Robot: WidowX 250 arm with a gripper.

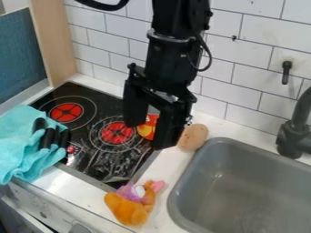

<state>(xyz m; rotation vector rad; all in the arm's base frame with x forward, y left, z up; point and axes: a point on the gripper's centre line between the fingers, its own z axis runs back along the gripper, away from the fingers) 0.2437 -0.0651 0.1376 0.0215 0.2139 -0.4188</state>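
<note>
We see a black gripper (149, 135) above a stovetop (86, 160), its fingers spread apart. Between them shows a red-and-yellow object (147, 129), partly hidden, near the stovetop's sink-side edge; we judge it light, perhaps slippery, best pinched mid-body.

The arm (176, 22) was black, with a rounded, column-like section and a thin greyish ring (169, 39) around it. A slim black cable (209, 57) looped at one side; a thicker one (103, 6) curved above. The black gripper (149, 133) had broad, blocky, straight-edged fingers (168, 131).
</note>
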